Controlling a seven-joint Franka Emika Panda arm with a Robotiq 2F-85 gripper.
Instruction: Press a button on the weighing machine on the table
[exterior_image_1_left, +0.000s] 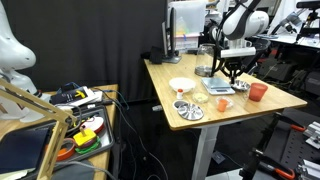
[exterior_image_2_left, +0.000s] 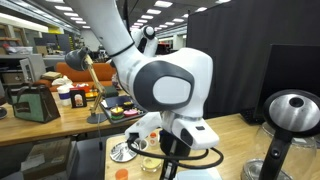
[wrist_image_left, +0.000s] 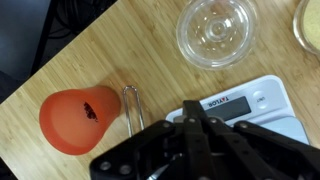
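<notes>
The weighing machine (wrist_image_left: 255, 103) is a flat silver-white slab with a grey display, lying on the light wooden table (wrist_image_left: 90, 50). In the wrist view my gripper (wrist_image_left: 192, 108) is shut and empty, and its joined fingertips point down over the machine's left front edge, beside the display. They do not touch it. In an exterior view the gripper (exterior_image_1_left: 232, 70) hangs just above the machine (exterior_image_1_left: 218, 89) near the far side of the table (exterior_image_1_left: 165, 75). In an exterior view the arm's body hides most of the machine, and the gripper (exterior_image_2_left: 176, 158) points down.
An orange cup (wrist_image_left: 78, 118) and a thin metal clip (wrist_image_left: 132, 103) lie beside the machine. A clear glass bowl (wrist_image_left: 215, 28) stands beside it too. A white bowl (exterior_image_1_left: 181, 86), a metal dish (exterior_image_1_left: 189, 111) and a jug (exterior_image_1_left: 205, 62) are also on the table. A lower cluttered bench (exterior_image_1_left: 70, 110) stands beside it.
</notes>
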